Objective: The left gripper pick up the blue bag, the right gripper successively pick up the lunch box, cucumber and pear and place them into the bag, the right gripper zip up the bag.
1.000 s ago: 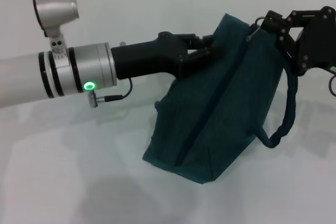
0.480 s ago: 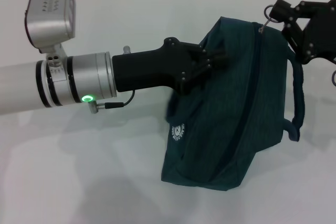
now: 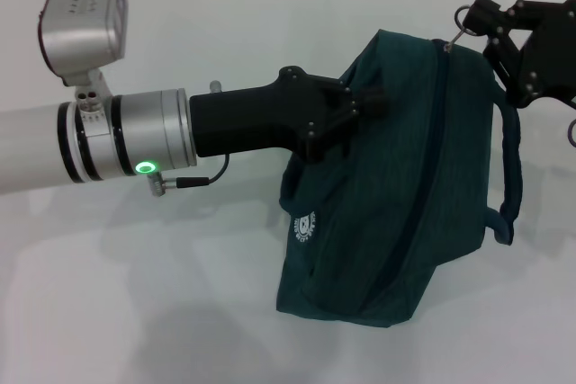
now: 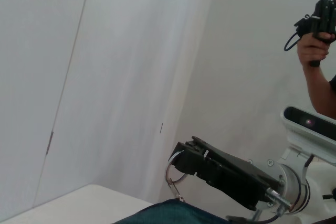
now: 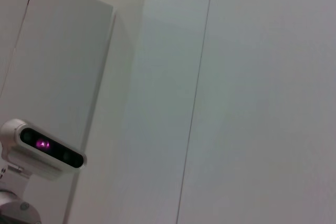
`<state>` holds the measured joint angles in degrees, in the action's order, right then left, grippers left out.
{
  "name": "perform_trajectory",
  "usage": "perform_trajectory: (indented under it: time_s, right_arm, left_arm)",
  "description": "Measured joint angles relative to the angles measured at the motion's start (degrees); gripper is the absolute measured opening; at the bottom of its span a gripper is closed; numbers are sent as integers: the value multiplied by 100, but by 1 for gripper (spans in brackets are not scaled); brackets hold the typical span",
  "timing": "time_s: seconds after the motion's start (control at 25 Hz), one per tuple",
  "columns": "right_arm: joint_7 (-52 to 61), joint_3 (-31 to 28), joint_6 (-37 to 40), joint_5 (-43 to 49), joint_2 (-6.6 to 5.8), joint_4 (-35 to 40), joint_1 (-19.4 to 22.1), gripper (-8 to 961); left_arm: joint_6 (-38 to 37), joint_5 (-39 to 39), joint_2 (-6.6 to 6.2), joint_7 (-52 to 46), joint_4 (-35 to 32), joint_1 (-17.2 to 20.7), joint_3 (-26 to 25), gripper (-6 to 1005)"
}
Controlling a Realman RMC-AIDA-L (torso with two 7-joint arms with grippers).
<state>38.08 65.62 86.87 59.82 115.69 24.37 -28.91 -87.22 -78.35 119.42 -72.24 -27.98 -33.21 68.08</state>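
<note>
Holding one blue bag (image 3: 396, 204) up off the bench (image 3: 135, 312), the left end effector (image 3: 364, 101) pinches its far-left fabric. The right end effector (image 3: 477, 24), at the far right corner, is pinched on the single ring pull (image 3: 462, 18). The zipper runs lengthwise toward the near-left. No lunch box, cucumber or pear shows.

Bag (image 3: 396, 213): matt, finely woven teal cloth with a white printed emblem (image 3: 306, 226); its pull ring (image 3: 461, 19) was bright metal. Left gripper (image 3: 373, 101), against the bag's upper side: matt black plastic, with a brushed silver metal wrist (image 3: 135, 137). Right gripper (image 3: 486, 29), at the ring: matt black. Table (image 3: 135, 294) beneath the bag: smooth, white, faintly glossy.
</note>
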Motion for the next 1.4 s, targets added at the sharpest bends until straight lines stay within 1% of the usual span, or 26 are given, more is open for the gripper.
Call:
perform_trajectory:
  time_s: [0.2, 0.4, 0.6, 0.72, 0.76, 0.88, 0.96, 1.0, 1.08, 1.24, 1.4]
  right_arm:
    - [1, -12, -1, -3, 7, -3, -4, 21]
    - [15, -34, -3, -47, 7, -74, -4, 21]
    - [53, -36, -20, -107, 6, -172, -16, 21]
    - [58, -38, -70, -141, 4, -239, -20, 22]
    - [77, -38, -79, -141, -3, -256, -20, 22]
    - [335, 15, -87, -11, -57, -260, -16, 22]
    - [558, 43, -57, 232, -121, -231, -15, 22]
    - [558, 43, -57, 232, -121, -231, -15, 21]
    - [672, 49, 102, 503, -185, -195, -20, 21]
    - [652, 50, 314, 619, -194, -151, 9, 22]
    - [588, 51, 429, 678, -158, -63, 34, 24]
  left_arm:
    - [-55, -108, -7, 82, -48, 24, 9, 23]
    - [-567, -375, -16, 477, -51, 26, 12, 24]
    - [-748, -579, -22, 567, -57, 17, 17, 24]
    - [-837, -670, -70, 628, -66, 10, 4, 23]
    - [-851, -675, -112, 629, -67, 10, -18, 23]
    - [-848, -662, -216, 604, -67, 49, -105, 22]
    - [-819, -670, -244, 600, -59, 78, -307, 22]
    - [-797, -680, -245, 598, -50, 82, -426, 22]
    - [-705, -691, -247, 566, -39, 86, -646, 23]
    - [-335, -690, -232, 406, -61, 60, -849, 22]
    - [-82, -662, -240, 291, -60, 25, -987, 20]
